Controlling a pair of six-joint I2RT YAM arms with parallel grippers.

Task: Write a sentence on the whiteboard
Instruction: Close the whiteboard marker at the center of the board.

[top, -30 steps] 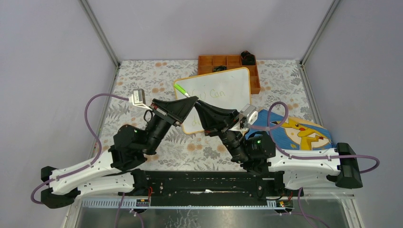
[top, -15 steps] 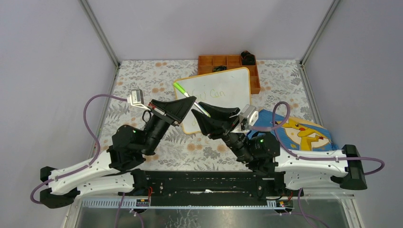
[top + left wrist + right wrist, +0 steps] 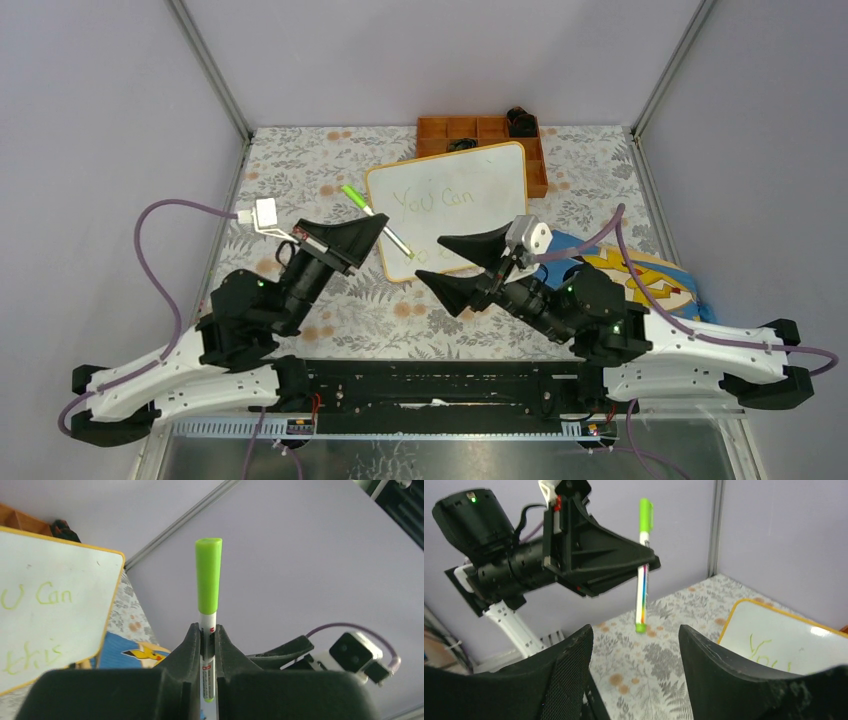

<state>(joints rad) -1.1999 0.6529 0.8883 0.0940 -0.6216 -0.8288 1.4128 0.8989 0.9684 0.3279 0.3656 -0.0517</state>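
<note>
Whiteboard [image 3: 455, 205] beside tray [image 3: 432, 127] holding black items [image 3: 520, 122]; left fingers [image 3: 185, 655] clamp marker [image 3: 208, 580], right fingers [image 3: 569, 670] spread

We are seeing even, diffuse brightness in all three views, with only soft shadows lying beneath the arms [image 3: 160, 375]. Nearest each wrist lens the black fingers [image 3: 734, 680] are looking blurred and dark, while the marker [image 3: 208, 580] between the left jaws is showing crisp and the sentence [image 3: 50, 596] left of them is reading faint on the bright whiteboard [image 3: 60, 565].

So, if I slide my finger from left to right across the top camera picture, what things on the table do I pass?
green marker → whiteboard → blue cartoon cloth
</note>
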